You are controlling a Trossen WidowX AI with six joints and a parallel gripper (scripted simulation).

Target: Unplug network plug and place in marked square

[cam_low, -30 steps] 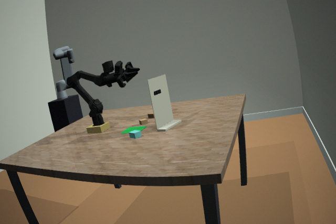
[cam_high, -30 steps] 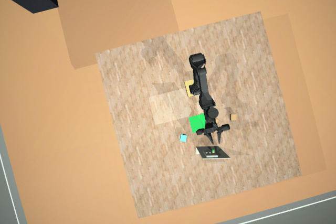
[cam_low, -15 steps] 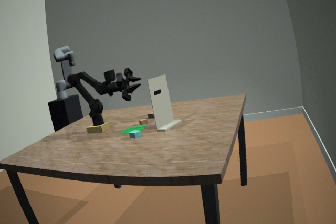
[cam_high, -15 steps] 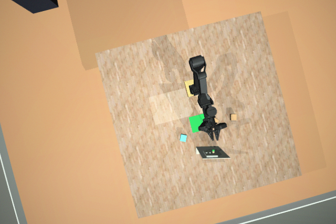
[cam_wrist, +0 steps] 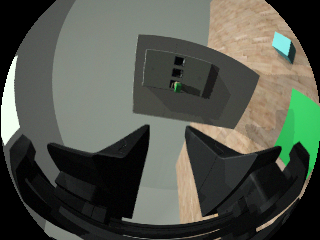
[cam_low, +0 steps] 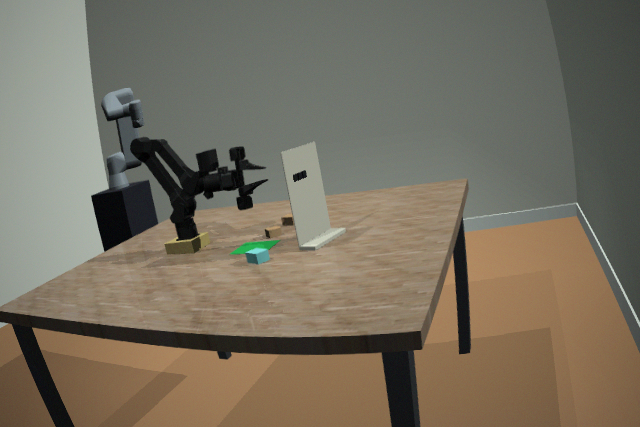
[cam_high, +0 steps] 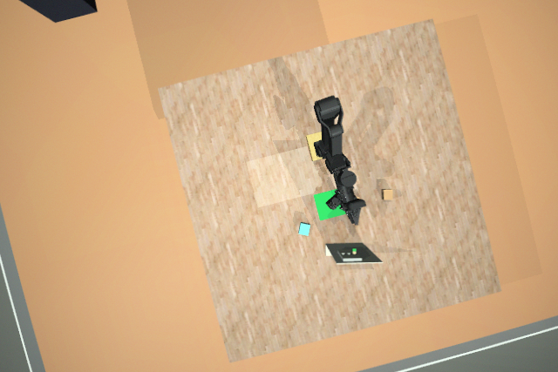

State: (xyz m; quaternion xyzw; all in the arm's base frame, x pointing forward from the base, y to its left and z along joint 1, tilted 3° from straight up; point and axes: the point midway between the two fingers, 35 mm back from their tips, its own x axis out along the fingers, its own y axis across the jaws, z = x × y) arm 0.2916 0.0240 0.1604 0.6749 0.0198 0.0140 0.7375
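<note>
The upright panel [cam_high: 367,254] [cam_low: 310,205] [cam_wrist: 142,106] stands on the table, its back to the exterior view. The small green network plug [cam_high: 355,249] [cam_wrist: 177,87] sits at the lowest of three openings as the wrist view shows them. Its thin tab is too small to make out. My gripper [cam_high: 356,222] [cam_low: 266,174] [cam_wrist: 167,130] is partly open and empty, in front of the panel and short of it. Its fingers are one above the other in the exterior view. The green marked square [cam_high: 322,211] [cam_low: 255,245] [cam_wrist: 302,130] lies on the table, partly under my arm in the top view.
A cyan block [cam_high: 304,229] [cam_low: 257,256] [cam_wrist: 283,46] lies beside the square. A wooden block [cam_high: 388,194] lies on the square's other side; the exterior view shows two brown blocks, a nearer one [cam_low: 271,232] and a farther one [cam_low: 286,220]. A grey arm [cam_low: 116,174] stands behind mine.
</note>
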